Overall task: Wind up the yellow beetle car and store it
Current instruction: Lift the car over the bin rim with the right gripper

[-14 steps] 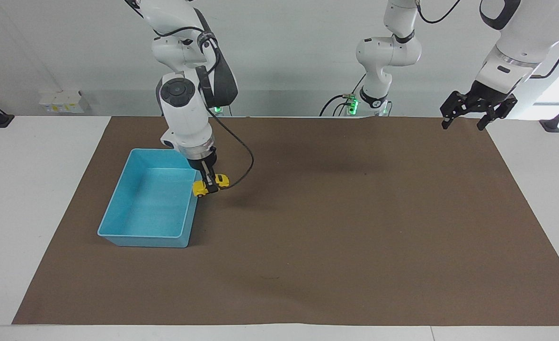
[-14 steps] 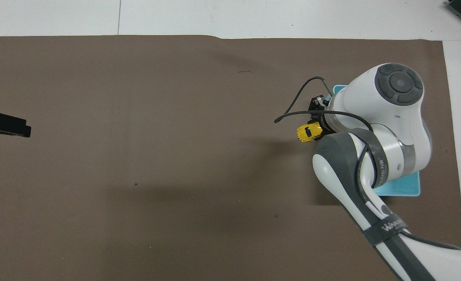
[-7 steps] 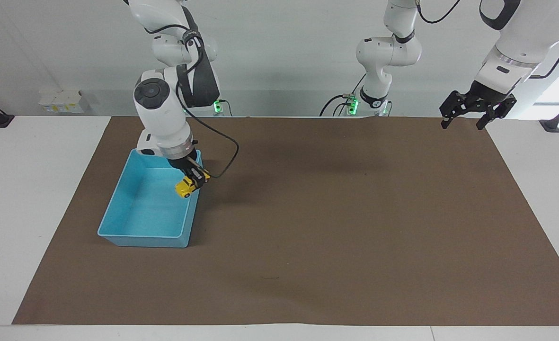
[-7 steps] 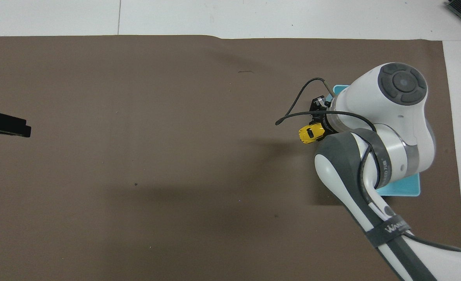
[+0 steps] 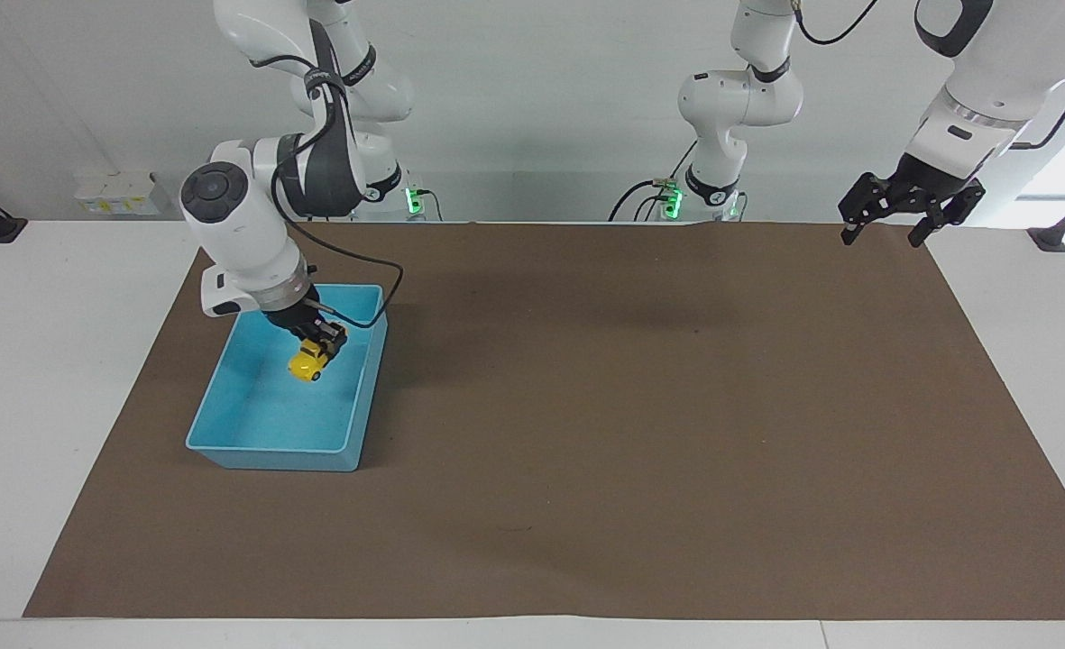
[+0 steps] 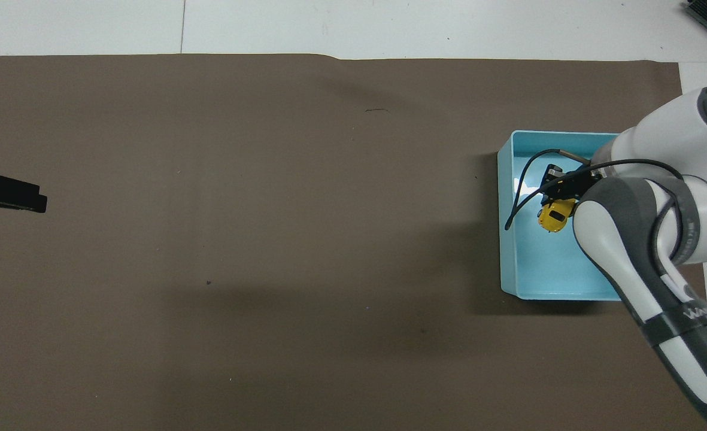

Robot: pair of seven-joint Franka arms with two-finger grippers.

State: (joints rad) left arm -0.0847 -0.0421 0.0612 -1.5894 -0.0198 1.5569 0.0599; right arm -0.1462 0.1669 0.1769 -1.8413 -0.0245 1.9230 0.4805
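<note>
Facing view shows the right gripper (image 5: 323, 343) clamping the yellow beetle car (image 5: 307, 362) above the blue bin (image 5: 362, 397), near its middle, so only release seems left, while the left gripper (image 5: 888, 223) waits wide open and empty over the mat's corner.

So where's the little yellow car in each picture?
Facing view: the car is at the picture's left, held by the right hand over the blue bin.
Overhead view: the car is at the picture's right, over the bin.
Shared landmark: the blue bin.
</note>
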